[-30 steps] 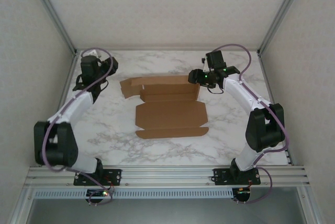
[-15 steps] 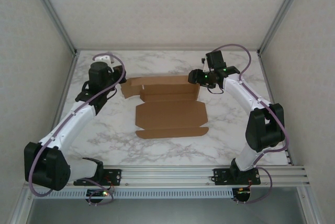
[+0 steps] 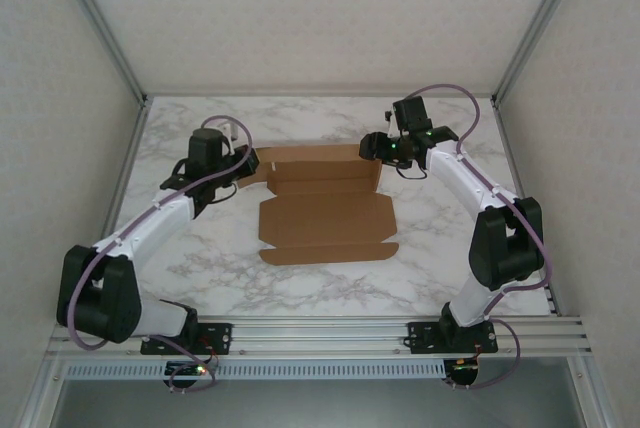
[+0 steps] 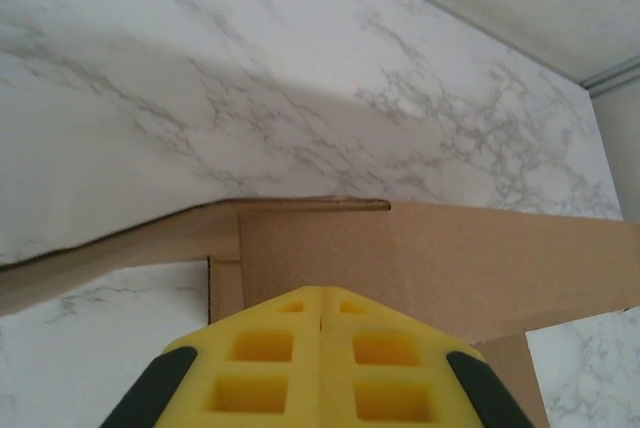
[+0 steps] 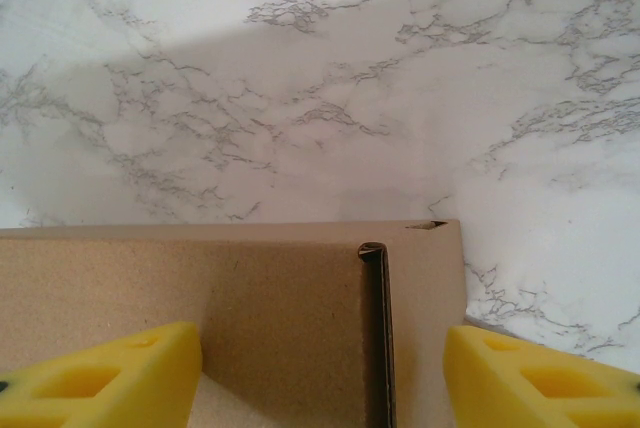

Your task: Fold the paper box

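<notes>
Your paper box (image 3: 325, 216) sits partly folded in the middle of the tabletop (image 3: 440, 258), long axis left to right, each far corner beneath a gripper: the left gripper (image 3: 245, 161), closed tight, over the far-left corner, the right gripper (image 3: 374, 146), spread wide, straddling the far-right corner.

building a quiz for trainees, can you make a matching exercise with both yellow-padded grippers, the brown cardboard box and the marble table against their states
Things: 1 left gripper, yellow pads; 2 right gripper, yellow pads; 3 partly folded brown cardboard paper box; 4 white marble table.
States: a open wide; b spread out between the arms; c shut; d bearing the cardboard.
Pairs: 1-c; 2-a; 3-b; 4-d.
</notes>
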Action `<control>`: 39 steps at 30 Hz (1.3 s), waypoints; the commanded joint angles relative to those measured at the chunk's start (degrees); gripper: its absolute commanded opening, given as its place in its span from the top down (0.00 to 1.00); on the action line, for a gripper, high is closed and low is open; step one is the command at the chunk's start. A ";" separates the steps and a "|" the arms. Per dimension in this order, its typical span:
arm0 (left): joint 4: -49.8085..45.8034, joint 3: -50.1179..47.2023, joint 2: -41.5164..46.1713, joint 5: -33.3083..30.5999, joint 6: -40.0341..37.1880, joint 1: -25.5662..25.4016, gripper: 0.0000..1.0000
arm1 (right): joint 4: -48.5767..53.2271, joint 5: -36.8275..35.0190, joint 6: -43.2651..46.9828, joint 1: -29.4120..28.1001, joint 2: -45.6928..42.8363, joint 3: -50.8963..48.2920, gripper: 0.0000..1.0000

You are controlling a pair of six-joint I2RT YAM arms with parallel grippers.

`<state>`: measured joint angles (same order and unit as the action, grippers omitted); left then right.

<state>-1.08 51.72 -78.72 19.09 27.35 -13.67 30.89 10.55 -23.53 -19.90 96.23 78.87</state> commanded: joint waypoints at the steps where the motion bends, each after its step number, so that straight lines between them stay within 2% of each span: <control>1: 2.84 0.00 -1.63 1.71 1.72 -2.29 1.00 | 2.90 -0.54 0.98 -0.02 1.71 0.89 0.35; 6: 3.85 0.05 -4.00 -0.02 2.86 -4.38 1.00 | 2.99 -0.30 0.86 -0.06 1.85 1.07 0.35; 12: 8.04 -0.56 -5.73 1.77 6.04 -4.83 1.00 | 3.13 0.58 0.54 -0.04 2.21 1.37 0.35; 18: 19.72 -5.63 -4.82 6.13 12.38 -4.78 0.99 | 2.94 1.14 0.26 -0.05 2.21 1.33 0.35; 21: 23.52 -8.07 -3.07 4.51 14.50 -4.52 0.98 | 3.00 0.88 0.37 -0.05 2.05 1.20 0.35; 27: 35.03 -14.18 -2.17 6.92 21.65 -2.68 0.96 | 2.86 1.05 0.15 -0.12 1.86 1.08 0.35; 36: 47.83 -15.70 -6.79 10.35 26.98 -3.80 0.90 | 2.78 2.48 -0.19 -0.14 1.95 1.50 0.35; 39: 47.40 -14.44 -7.33 10.57 26.23 -5.59 0.90 | 3.01 2.12 -0.08 -0.14 1.82 1.56 0.35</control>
<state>40.58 36.27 -85.65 26.28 52.60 -17.12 31.11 10.98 -23.59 -19.57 96.77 79.59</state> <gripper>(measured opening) 0.097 0.653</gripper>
